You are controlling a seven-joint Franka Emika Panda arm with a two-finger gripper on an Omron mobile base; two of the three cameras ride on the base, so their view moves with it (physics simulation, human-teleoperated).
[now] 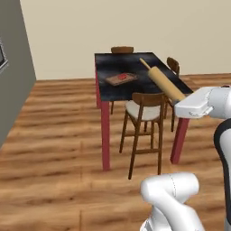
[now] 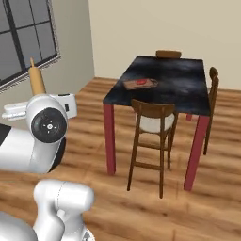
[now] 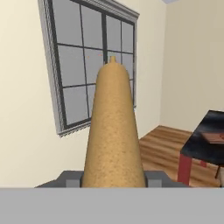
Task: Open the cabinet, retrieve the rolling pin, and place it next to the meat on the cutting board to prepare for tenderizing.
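Note:
My gripper [image 3: 113, 179] is shut on the rolling pin [image 3: 113, 131], a tan wooden cylinder that juts straight out from between the dark fingertips [image 3: 72, 178]. From the left base view the rolling pin [image 1: 162, 81] slants up out of my white hand [image 1: 196, 104], in the air in front of the right part of the table. In the right base view the rolling pin [image 2: 36, 80] pokes up behind the arm. The cutting board [image 1: 112, 80] [image 2: 129, 85] lies on the dark tabletop with the red meat [image 1: 122, 77] [image 2: 141, 83] on it. The cabinet is out of view.
The dark table [image 1: 135, 65] [image 2: 179, 80] stands on red legs over a wooden floor. A cushioned wooden chair [image 1: 143, 122] [image 2: 153, 136] is tucked in at its near side, with more chairs at the far end and right side. A large window [image 2: 23, 37] is on the wall.

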